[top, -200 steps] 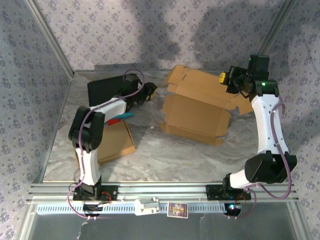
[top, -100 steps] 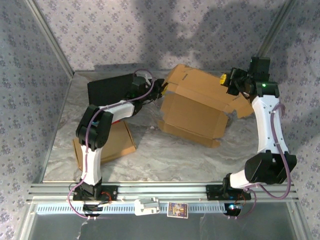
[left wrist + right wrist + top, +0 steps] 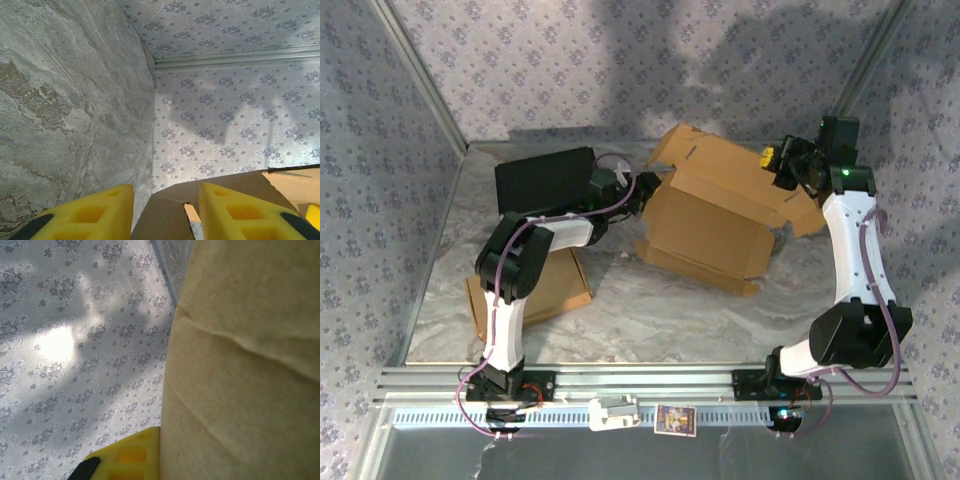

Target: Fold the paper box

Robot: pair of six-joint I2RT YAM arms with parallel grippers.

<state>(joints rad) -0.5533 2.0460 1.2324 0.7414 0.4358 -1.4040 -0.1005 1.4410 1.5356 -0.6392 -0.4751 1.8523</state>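
paper box (image 3: 715, 225), creased brown cardboard, is sitting by the table's (image 3: 650, 310) far edge | left gripper (image 3: 165, 212) is straddling its flap, jaws spread; right gripper (image 3: 782, 163) is pinching another flap

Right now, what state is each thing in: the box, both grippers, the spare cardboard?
paper box: partly formed, flaps not yet folded shut.
left gripper: open, an edge of the box between its fingers.
right gripper: shut on the paper box's far right flap.
flat cardboard: unfolded, lying flat.
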